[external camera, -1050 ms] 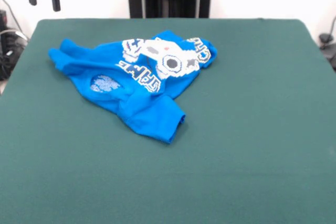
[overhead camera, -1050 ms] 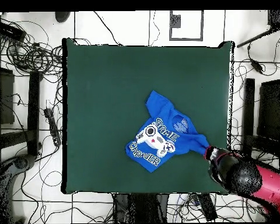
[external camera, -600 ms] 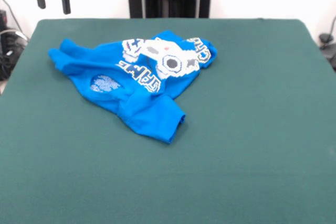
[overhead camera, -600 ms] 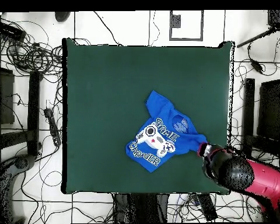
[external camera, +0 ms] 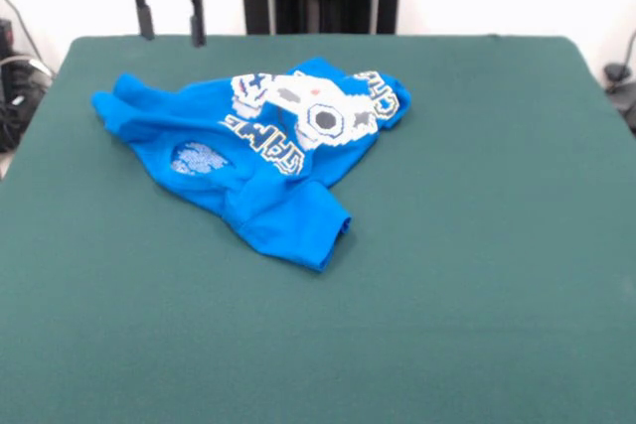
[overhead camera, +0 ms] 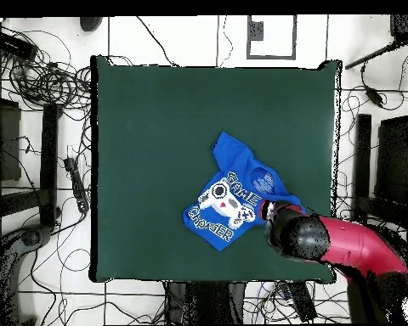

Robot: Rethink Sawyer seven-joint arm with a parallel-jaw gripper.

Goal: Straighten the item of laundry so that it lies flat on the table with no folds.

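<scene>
Laundry [external camera: 260,151] lies crumpled on the far left part of the counter [external camera: 477,275], a blue T-shirt with its print side partly up, one sleeve folded toward the near side and the body bunched; it has not shifted over the last second. What changed is the gripper [external camera: 171,19]: it has travelled from beyond the counter's corner inward and now hangs above the shirt's far edge, fingers [external camera: 145,19] spread and empty, probably lining up a grasp.

Blue T-shirt [external camera: 260,160] crumpled, folded over itself, white controller print up, one sleeve sticking out; lies on green worktop [external camera: 477,245] just below open jaws, not touching.
</scene>
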